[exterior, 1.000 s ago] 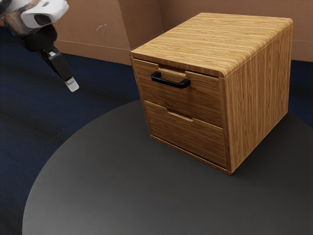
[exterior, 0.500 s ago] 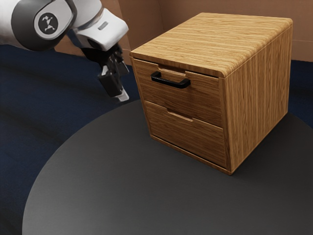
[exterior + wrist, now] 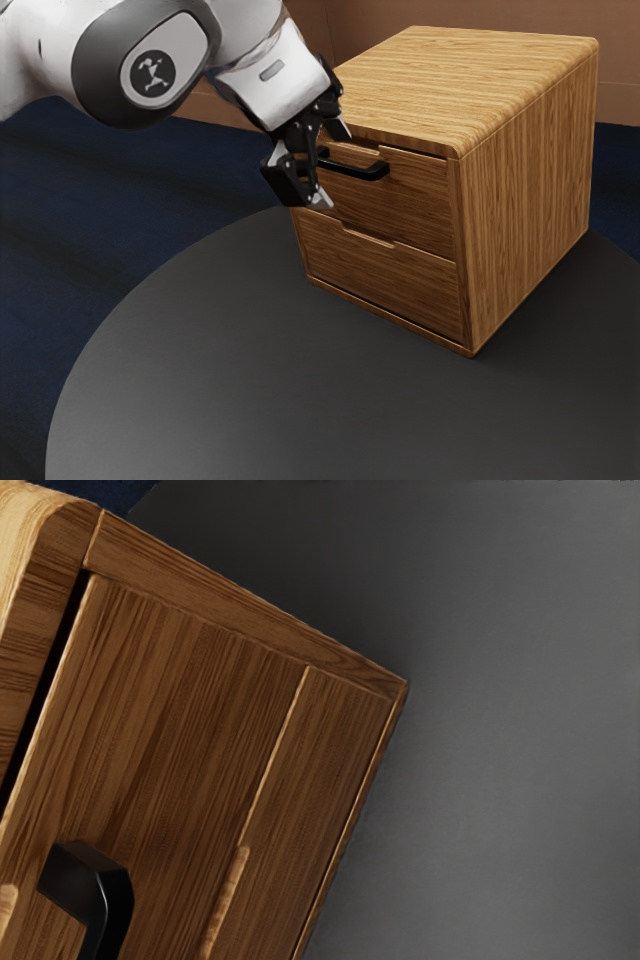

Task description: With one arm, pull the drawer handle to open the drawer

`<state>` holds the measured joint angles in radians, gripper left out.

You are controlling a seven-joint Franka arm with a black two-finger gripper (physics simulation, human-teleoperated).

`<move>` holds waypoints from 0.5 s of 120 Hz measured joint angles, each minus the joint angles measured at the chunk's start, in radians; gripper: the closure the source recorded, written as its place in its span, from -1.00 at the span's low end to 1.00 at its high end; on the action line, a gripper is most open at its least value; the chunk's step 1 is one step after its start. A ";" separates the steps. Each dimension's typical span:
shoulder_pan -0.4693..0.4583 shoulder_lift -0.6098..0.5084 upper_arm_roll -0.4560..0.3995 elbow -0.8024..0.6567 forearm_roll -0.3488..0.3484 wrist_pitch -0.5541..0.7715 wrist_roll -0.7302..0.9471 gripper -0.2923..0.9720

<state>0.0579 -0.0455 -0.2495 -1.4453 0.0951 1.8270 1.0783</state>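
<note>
A wooden two-drawer cabinet [image 3: 520, 190] stands on a round dark table [image 3: 250, 380]. Its top drawer [image 3: 400, 195] sits flush with the front and carries a black bar handle [image 3: 355, 168]. My gripper [image 3: 325, 168] is right at the handle's end toward the exterior view's left, fingers open and standing apart above and below the bar, not closed on it. In the wrist view the black handle [image 3: 92, 898] shows close under the hand on the top drawer's front [image 3: 150, 780]. The lower drawer [image 3: 385, 270] has a small wooden pull [image 3: 368, 237].
The table's rim [image 3: 130, 300] curves toward the exterior view's left, with dark blue floor [image 3: 100, 210] beyond it. A brown wall [image 3: 200, 60] runs behind the cabinet. Bare tabletop [image 3: 520, 730] lies in front of the cabinet.
My arm has swept from the exterior view's upper left toward the right and down, bringing the gripper from far off the cabinet to the top drawer's handle. The drawer has not moved.
</note>
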 joint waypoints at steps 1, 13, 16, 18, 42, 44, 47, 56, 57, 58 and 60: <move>0.000 0.002 0.000 0.000 0.000 0.003 0.002 -0.50; 0.014 0.017 -0.015 -0.003 0.001 0.049 0.020 -0.50; 0.020 0.020 -0.022 -0.003 0.002 0.059 0.025 -0.50; 0.027 0.022 -0.029 -0.003 0.005 0.065 0.027 -0.50; 0.063 0.058 -0.085 -0.003 0.035 0.121 0.053 -0.50; 0.062 0.062 -0.087 -0.003 0.036 0.124 0.055 -0.50; 0.060 0.069 -0.089 -0.003 0.038 0.128 0.058 -0.50; 0.050 0.084 -0.092 -0.004 0.042 0.138 0.065 -0.50; 0.048 0.086 -0.092 -0.004 0.042 0.139 0.065 -0.50; 0.047 0.087 -0.092 -0.004 0.043 0.140 0.066 -0.50; 0.043 0.090 -0.092 -0.004 0.045 0.141 0.067 -0.50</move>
<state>0.1007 0.0449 -0.3415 -1.4494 0.1406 1.9684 1.1457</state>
